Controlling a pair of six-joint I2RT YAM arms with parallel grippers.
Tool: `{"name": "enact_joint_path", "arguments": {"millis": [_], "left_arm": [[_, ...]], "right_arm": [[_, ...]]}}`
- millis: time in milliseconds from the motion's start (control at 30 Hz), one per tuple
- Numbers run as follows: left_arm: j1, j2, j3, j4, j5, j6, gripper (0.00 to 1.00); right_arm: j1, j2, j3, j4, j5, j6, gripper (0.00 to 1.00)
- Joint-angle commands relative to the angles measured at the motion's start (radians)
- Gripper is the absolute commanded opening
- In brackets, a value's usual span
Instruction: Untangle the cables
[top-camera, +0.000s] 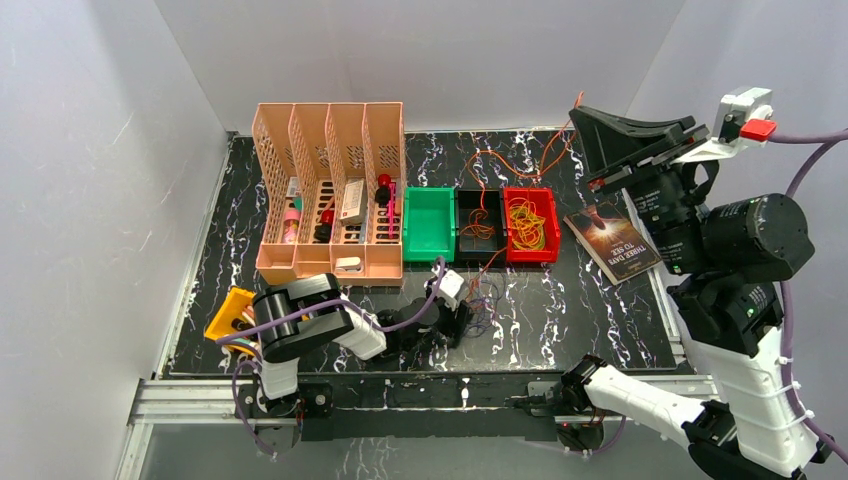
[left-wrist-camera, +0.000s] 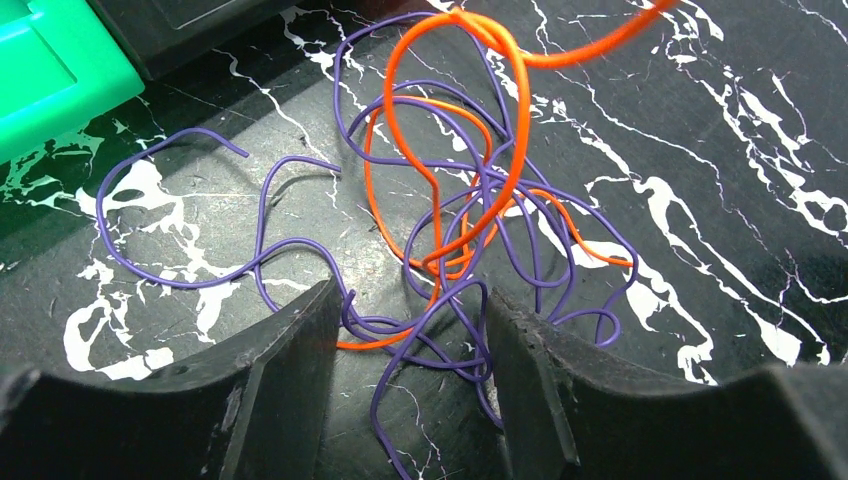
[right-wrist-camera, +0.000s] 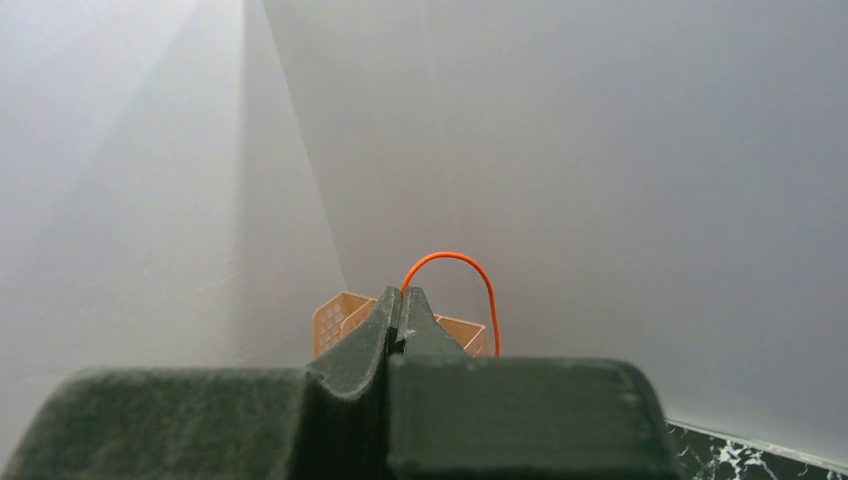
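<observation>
Left tool (left-wrist-camera: 410, 325) is held low over the black marbled bench (left-wrist-camera: 720, 140), with its two fingers (left-wrist-camera: 290, 370) parted and clamped on nothing. A tangle of cables (left-wrist-camera: 470, 215) is spread on the bench directly ahead of it. The near edge of that tangle is straddled by the fingers, so that a few thin violet strands and one orange bend are seen in the gap between them; whether any strand is touched by a finger cannot be told. The tangle is made up of violet loops threaded through by brighter orange ones, and one orange strand is seen running up past the top of the left wrist view. From overhead, the tangle is found in front of the black bin (top-camera: 476, 256), just beside the left tool's tip. The right tool (right-wrist-camera: 400, 300) is held high above the bench at the far right, where a book (top-camera: 612, 243) is laid. It is clenched on an orange cable (right-wrist-camera: 468, 262), whose arch is seen springing from between the closed fingertips. More of the orange cable is seen hanging above the back of the bench and over the black bin, and a heap of yellow and orange loops (top-camera: 525, 222) is held in the red bin (top-camera: 532, 257) next to it. A green bin (top-camera: 428, 225) and a peach file rack (top-camera: 330, 130) are stood to the left.
</observation>
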Motion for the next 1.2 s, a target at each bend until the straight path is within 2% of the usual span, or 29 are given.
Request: {"name": "enact_joint_path", "arguments": {"millis": [0,133,267,400,500,633,700,967,1167], "left_arm": [[-0.006,0.024,-0.032,-0.045,-0.013,-0.046,0.53],[-0.008,0.019,-0.040,-0.047,-0.015,-0.050,0.53],[-0.010,0.006,-0.057,-0.047,-0.027,-0.047,0.60],[-0.012,-0.011,-0.084,-0.048,-0.044,-0.044,0.61],[-0.012,-0.017,-0.105,-0.046,-0.054,-0.051,0.52],[-0.012,-0.014,-0.124,-0.046,-0.058,-0.054,0.27],[-0.012,-0.015,-0.131,-0.047,-0.056,-0.056,0.25],[-0.012,-0.117,-0.175,-0.059,-0.077,-0.039,0.29],[-0.011,-0.252,-0.208,-0.137,-0.063,-0.001,0.20]], "right_arm": [[0.001,0.022,0.079,0.085,0.027,-0.076,0.00],[0.000,0.040,0.119,0.111,0.044,-0.115,0.00],[0.001,0.067,0.169,0.134,0.063,-0.156,0.00],[0.001,0.086,0.204,0.162,0.080,-0.189,0.00],[0.000,0.100,0.219,0.194,0.093,-0.210,0.00],[0.000,0.118,0.247,0.217,0.099,-0.230,0.00],[0.000,0.121,0.244,0.231,0.100,-0.232,0.00],[0.000,0.167,0.187,0.170,0.087,-0.181,0.00],[0.000,0.217,0.139,0.091,0.164,-0.178,0.00]]}}
